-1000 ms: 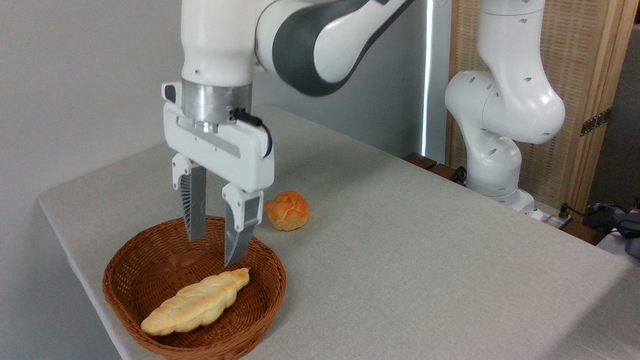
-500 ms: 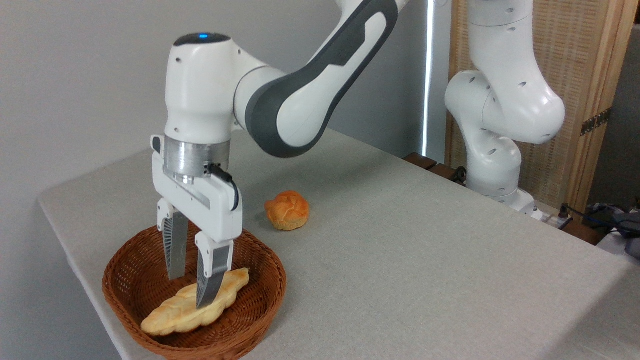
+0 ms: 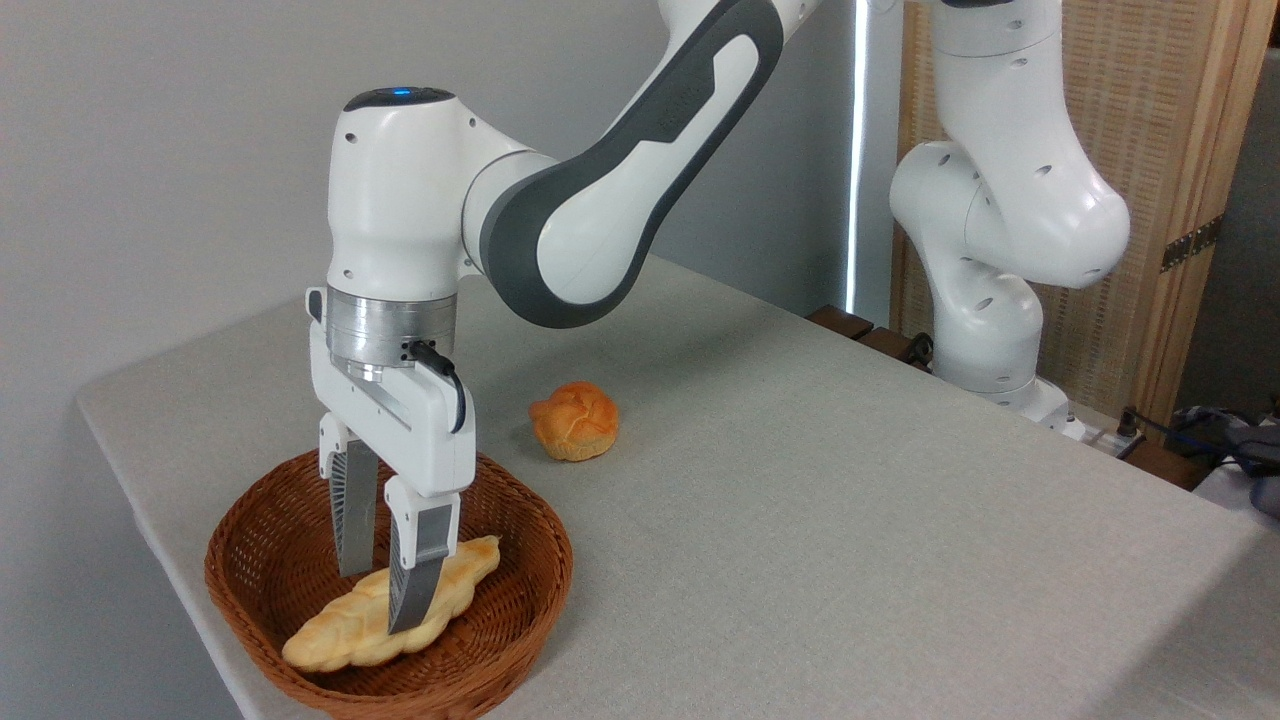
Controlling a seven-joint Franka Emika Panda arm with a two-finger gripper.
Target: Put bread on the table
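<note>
The bread (image 3: 335,635), a long pale golden braided loaf, lies slantwise in the brown wicker basket (image 3: 258,560) at the front left of the table (image 3: 800,520). My gripper (image 3: 380,600) reaches straight down into the basket, open, and its two fingers straddle the middle of the loaf. The near finger (image 3: 412,585) crosses in front of the loaf, while the far finger's tip drops behind it. The loaf still rests on the basket's floor.
A small round orange-brown bun (image 3: 574,421) sits on the grey table just behind and right of the basket. The arm's white base (image 3: 985,330) stands at the table's far right edge. The basket is close to the table's front left edge.
The gripper came down and slightly left from above the basket's far rim into the basket, and its fingers now stand on either side of the loaf. The loaf and the bun have not moved.
</note>
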